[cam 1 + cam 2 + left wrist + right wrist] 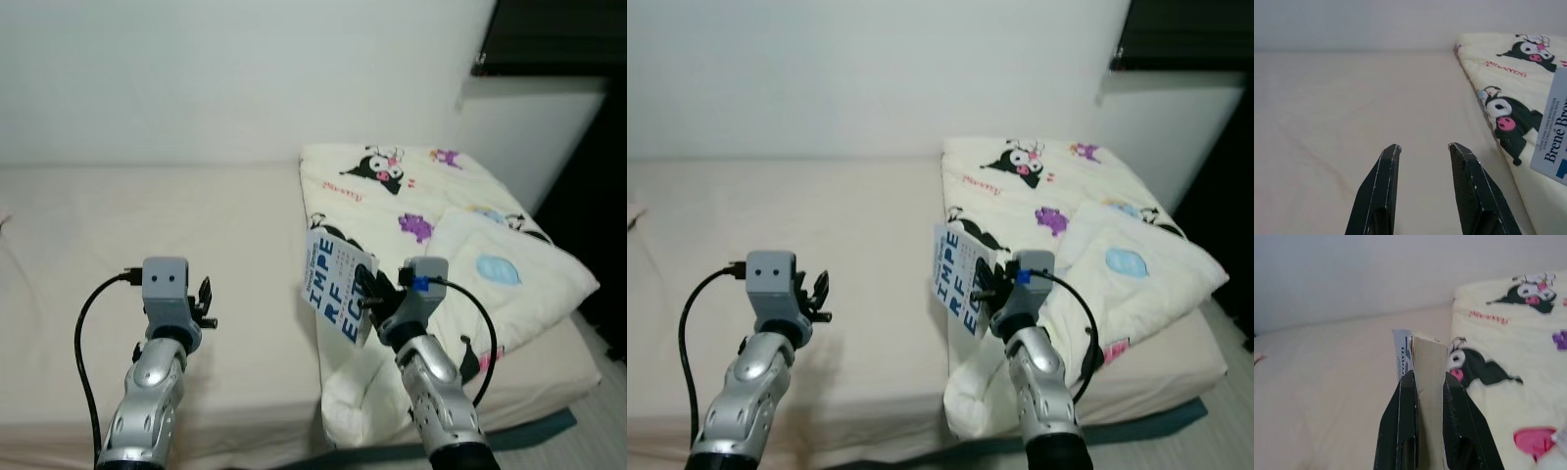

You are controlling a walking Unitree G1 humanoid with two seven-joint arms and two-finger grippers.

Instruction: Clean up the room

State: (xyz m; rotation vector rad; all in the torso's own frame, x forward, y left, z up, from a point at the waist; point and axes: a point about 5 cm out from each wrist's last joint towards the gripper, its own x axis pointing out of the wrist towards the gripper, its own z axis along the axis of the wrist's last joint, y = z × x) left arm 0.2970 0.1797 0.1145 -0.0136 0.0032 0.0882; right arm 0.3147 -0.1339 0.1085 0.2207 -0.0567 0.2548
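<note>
The right gripper holds a white book upright, jaws clamped across its thickness, above the bed at the cartoon-print quilt's edge. The left gripper, jaws apart and empty, hovers over bare sheet beside it.

The bed, covered by a cream sheet, is carrying a folded cartoon-print comforter that is lying across its right side, reaching the front edge.
</note>
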